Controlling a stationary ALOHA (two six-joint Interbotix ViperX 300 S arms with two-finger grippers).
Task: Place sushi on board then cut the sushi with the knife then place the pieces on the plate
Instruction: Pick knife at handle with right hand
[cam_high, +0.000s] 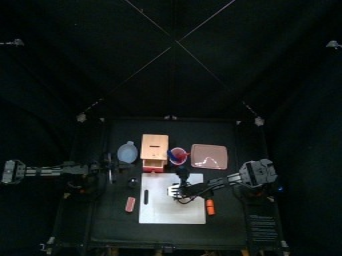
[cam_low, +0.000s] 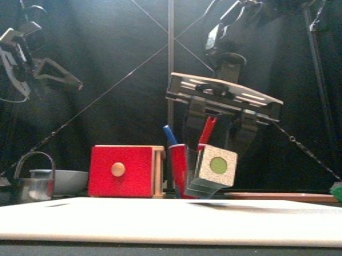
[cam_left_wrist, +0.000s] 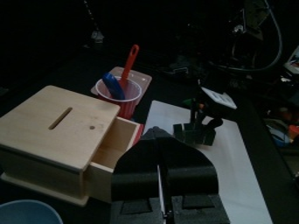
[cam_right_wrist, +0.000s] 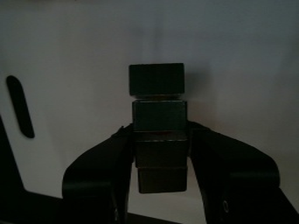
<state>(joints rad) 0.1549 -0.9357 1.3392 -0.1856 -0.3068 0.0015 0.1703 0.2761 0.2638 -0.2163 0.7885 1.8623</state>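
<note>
My right gripper (cam_right_wrist: 158, 133) is shut on the dark green sushi roll (cam_right_wrist: 158, 87), gripping it near one end. In the front view the roll (cam_low: 215, 166) hangs tilted just above the white cutting board (cam_low: 160, 218), showing its white end face with a green centre. From above, the right gripper (cam_high: 183, 187) is over the board (cam_high: 160, 205). The red cup (cam_low: 179, 165) with a blue and a red knife stands behind it, beside the wooden box (cam_high: 155, 151). The pink tray (cam_high: 210, 157) lies at the back right. My left gripper (cam_high: 104, 172) rests at the left, jaws together and empty.
A blue-grey bowl (cam_high: 126, 154) sits left of the box, and a metal cutter (cam_low: 38, 182) stands at the far left. Two orange toy foods lie by the board, one on its left side (cam_high: 130, 204), one on its right (cam_high: 211, 207).
</note>
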